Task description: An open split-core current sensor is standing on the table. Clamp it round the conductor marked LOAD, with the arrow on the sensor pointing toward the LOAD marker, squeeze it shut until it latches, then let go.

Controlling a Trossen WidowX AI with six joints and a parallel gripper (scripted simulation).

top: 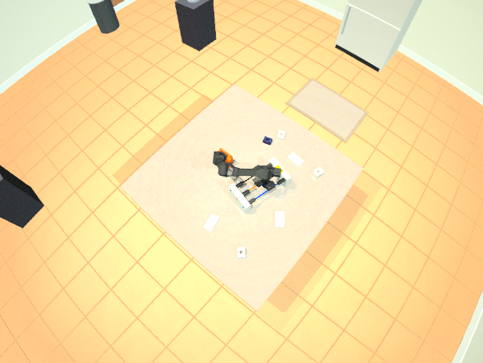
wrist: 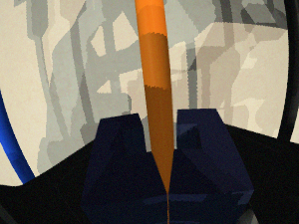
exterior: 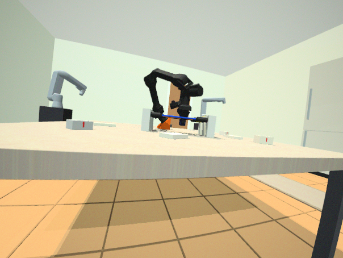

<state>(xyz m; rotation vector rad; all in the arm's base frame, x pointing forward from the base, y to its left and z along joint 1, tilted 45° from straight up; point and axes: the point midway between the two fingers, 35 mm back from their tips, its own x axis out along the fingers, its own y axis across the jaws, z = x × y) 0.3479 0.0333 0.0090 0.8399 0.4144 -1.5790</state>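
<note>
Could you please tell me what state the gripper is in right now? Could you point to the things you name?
Gripper (exterior: 183,120): shut on the dark blue sensor (exterior: 182,123) (wrist: 214,163), around the orange conductor (wrist: 155,59).

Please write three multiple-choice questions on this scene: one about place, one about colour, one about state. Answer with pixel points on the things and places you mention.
1. Where is the orange cable (top: 253,188) (wrist: 155,64)?
A. Beyond the blue cable, away from the black one
B. Between the blue cable (top: 262,195) (exterior: 179,116) (wrist: 11,143) and the black cable (top: 246,180) (wrist: 294,64)
C. On the small floor rug

2. What colour are the arrows on the small white blocks (exterior: 79,125) (exterior: 262,140)?
A. Green
B. Blue
C. Red

3. What is the state of the end effector (exterior: 182,122) (wrist: 166,173)?
A. Shut on the dark blue sensor (wrist: 120,153)
B. Wide open, with nothing in it
C. Shut on a white block

Answers:
1. B: the wrist view shows blue and black on opposite sides of it.
2. C: the exterior view shows red arrows on their sides.
3. A: the wrist view shows the sensor between the black fingers.
</note>
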